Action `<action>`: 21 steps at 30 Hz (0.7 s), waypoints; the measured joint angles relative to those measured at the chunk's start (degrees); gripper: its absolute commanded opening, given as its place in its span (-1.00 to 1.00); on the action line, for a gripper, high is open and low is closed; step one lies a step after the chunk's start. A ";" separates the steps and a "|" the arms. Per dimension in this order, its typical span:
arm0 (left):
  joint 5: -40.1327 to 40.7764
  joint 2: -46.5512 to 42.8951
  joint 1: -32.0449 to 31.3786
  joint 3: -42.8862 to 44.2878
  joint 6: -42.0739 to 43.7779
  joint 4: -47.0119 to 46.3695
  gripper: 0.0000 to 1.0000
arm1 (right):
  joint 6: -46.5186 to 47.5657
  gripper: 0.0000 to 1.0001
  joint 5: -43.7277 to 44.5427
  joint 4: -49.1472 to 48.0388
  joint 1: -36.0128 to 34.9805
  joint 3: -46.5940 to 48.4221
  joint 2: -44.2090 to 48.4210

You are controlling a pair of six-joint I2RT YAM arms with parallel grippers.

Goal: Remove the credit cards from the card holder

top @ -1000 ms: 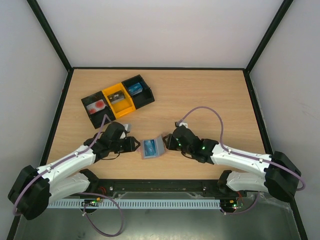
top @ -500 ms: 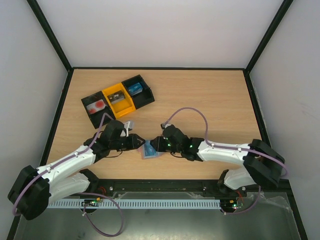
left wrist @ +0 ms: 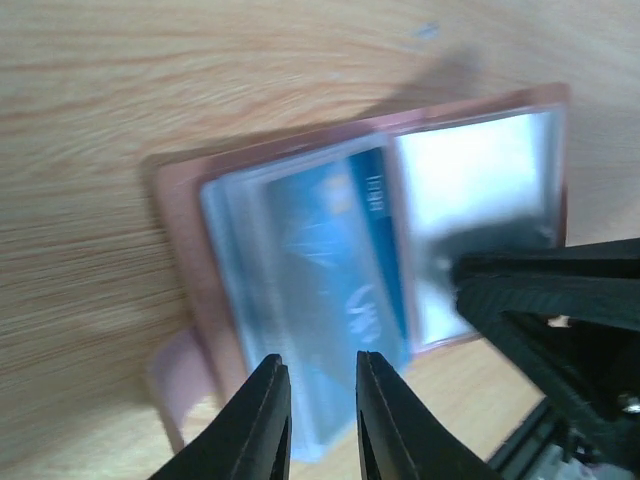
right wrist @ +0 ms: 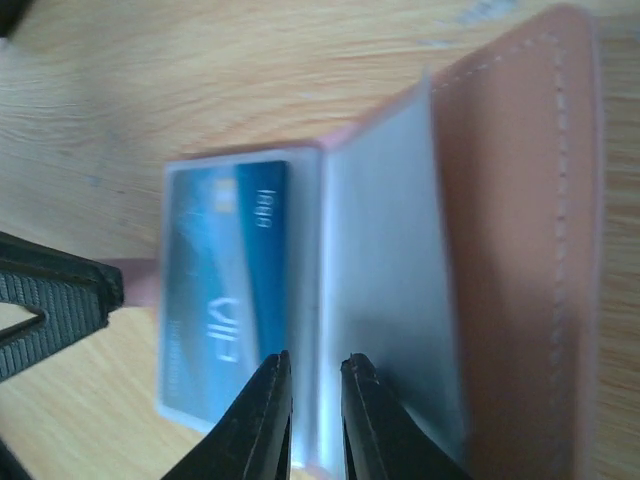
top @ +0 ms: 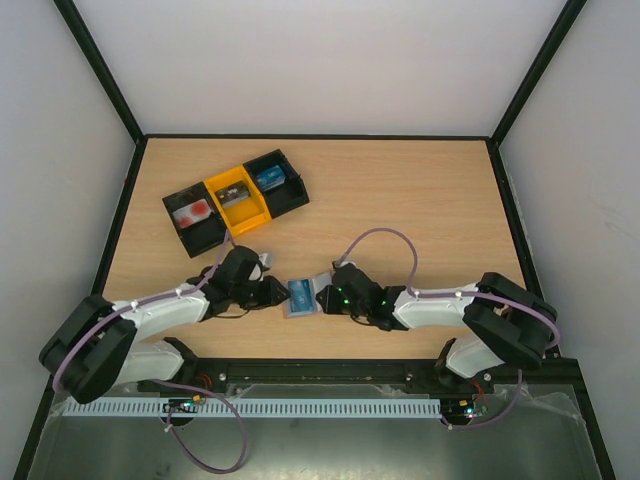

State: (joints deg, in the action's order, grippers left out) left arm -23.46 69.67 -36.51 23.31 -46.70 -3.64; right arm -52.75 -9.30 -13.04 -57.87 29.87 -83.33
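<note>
- tray (top: 284,207): back-left on the wooden table (top: 420,190), set at an angle. Rigid plastic with three rectangular bins, black / yellow / black. There is a small item in each, too small to identify.
- left arm (top: 150,312): white shells, black joints. It lies low, reaching from the near-left corner rightward toward table centre.
- left gripper (left wrist: 320,368): black fingers pinched close, with only a thin slot between them. The card-bearing sleeve lies beneath that slot. They catch neither the card itself nor the plastic.
- card holder (top: 302,297): lies open near the front middle of the table, directly between the two grippers. The outer cover is matte pinkish-brown with a stitched border.
- clear sleeves (left wrist: 470,180): glossy thin plastic pages inside the holder, reading pale blue-grey with glare.
- credit card (right wrist: 225,300): thin flat rectangle, blue-teal, with pale markings and a small yellowish patch; the print is blurred. It is tucked inside one sleeve, and the sleeve beside it shows only glare.
- right gripper (right wrist: 308,368): same black fingers, drawn nearly together on the edge of the clear sleeve just beside the card. It faces the left gripper, with their tips near each other.
- right arm (top: 440,305): elbow at the near-right, forearm low and running left, with a purple cable (top: 385,233) arching above it.
</note>
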 measured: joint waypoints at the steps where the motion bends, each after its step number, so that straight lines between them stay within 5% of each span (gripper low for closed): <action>1: 0.39 1.05 0.00 -0.37 0.15 -0.13 -0.63 | -0.09 -0.70 -0.11 -0.83 0.35 -1.27 0.02; 13: 5.09 3.96 0.02 -2.25 2.38 -0.04 -0.83 | -1.97 -0.71 -2.34 -8.83 2.75 -7.82 0.70; 21: 5.75 4.66 0.87 -0.74 3.87 1.84 -0.66 | -2.80 -0.71 -5.14 -11.04 3.06 -7.13 0.20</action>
State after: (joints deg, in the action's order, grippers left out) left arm -17.72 74.32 -35.64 22.57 -42.83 -1.80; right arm -55.55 -14.44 -24.08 -54.81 22.74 -83.13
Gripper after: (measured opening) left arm 0.118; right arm 0.147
